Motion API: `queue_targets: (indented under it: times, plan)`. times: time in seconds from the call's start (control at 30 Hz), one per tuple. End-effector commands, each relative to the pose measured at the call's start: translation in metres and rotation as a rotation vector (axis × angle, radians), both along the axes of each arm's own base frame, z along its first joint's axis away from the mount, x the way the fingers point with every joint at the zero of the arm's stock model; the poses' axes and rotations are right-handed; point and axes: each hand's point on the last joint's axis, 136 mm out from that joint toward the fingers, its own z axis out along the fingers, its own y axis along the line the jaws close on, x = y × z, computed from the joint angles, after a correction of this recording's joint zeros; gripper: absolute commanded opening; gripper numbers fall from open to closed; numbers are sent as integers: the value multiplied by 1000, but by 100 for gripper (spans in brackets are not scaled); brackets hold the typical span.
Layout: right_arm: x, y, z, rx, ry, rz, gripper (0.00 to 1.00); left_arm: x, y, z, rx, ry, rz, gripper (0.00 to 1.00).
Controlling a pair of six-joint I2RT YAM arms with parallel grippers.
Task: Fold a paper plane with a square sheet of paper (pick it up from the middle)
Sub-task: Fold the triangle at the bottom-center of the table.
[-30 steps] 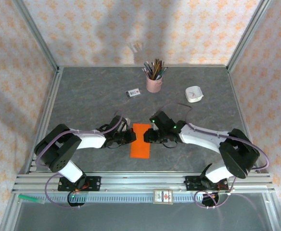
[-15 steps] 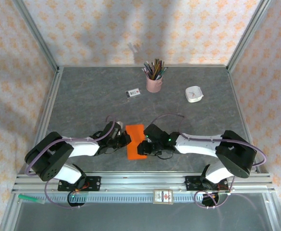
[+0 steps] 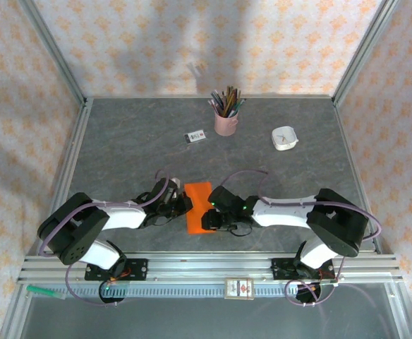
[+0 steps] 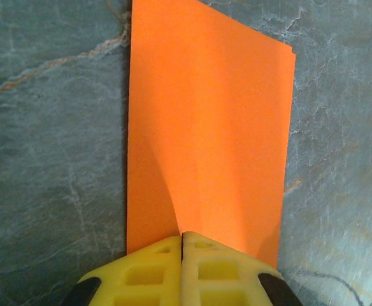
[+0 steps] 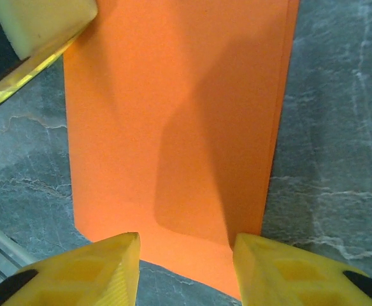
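Bright-orange paper sheet (image 3: 197,208) lies flat on grey worktop (image 3: 121,141) at 6 o'clock, btwn arms, as a doubled rectangle. Left gripper (image 4: 182,239): fingers together at sheet's 9 o'clock edge. Right gripper (image 5: 186,245): fingers apart over 3 o'clock edge, holding nothing. Assessment: half-fold done; nose and wing folds outstanding.

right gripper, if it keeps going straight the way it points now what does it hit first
The folded orange paper: its near edge lies between the open fingers of the right gripper. Whether they would ride over it or push it is unclear.
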Motion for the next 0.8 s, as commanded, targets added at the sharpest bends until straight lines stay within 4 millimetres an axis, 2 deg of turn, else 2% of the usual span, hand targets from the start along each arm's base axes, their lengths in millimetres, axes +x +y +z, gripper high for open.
queue_targets:
  times: [0.0,0.3,0.77]
  plan:
    - [3,2,-5,-18,-23,5,44,-22,18,-32,104,92,0,0]
    - [12,18,8,28,-67,28,45,-23,18,-32,113,94,-11,0]
    - [26,22,26,65,-124,27,49,-25,19,-34,119,101,-17,0]
